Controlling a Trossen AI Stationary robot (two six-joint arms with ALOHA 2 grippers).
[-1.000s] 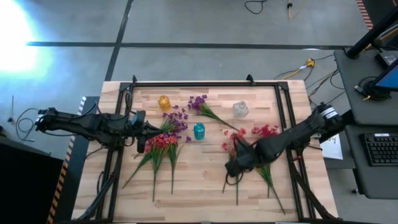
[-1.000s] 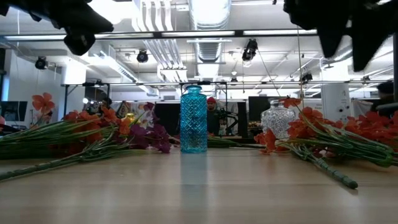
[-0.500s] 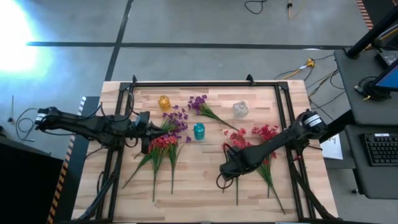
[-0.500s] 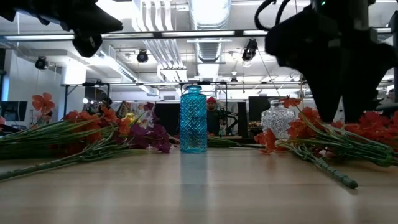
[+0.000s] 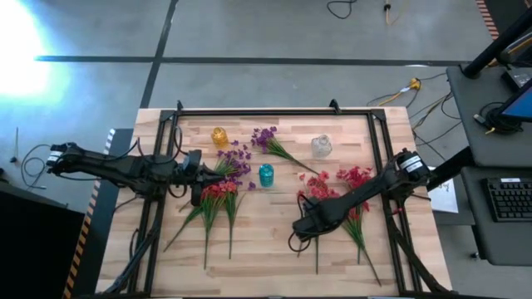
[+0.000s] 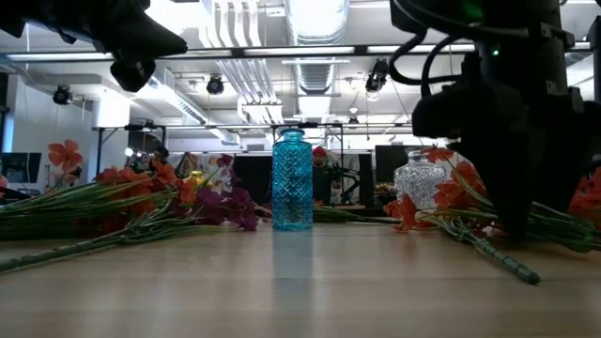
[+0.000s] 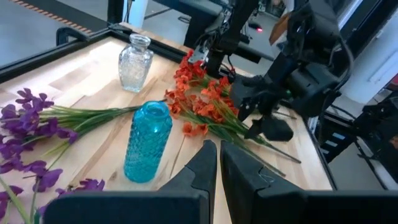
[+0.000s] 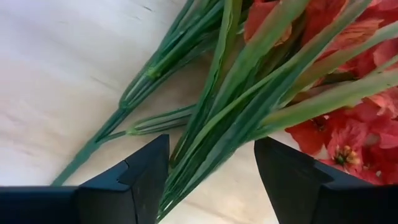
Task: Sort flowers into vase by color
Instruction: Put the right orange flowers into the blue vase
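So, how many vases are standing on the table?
3: a yellow vase at the far side toward the left, a blue vase near the middle, a clear vase far right. No other shows.

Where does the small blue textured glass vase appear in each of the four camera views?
High view: blue textured glass vase stands near the table centre.
Low view: centre, upright.
Left wrist view: left of middle, beyond the shut left gripper.
Right wrist view: not in it.
Shared landmark: the clear glass vase.
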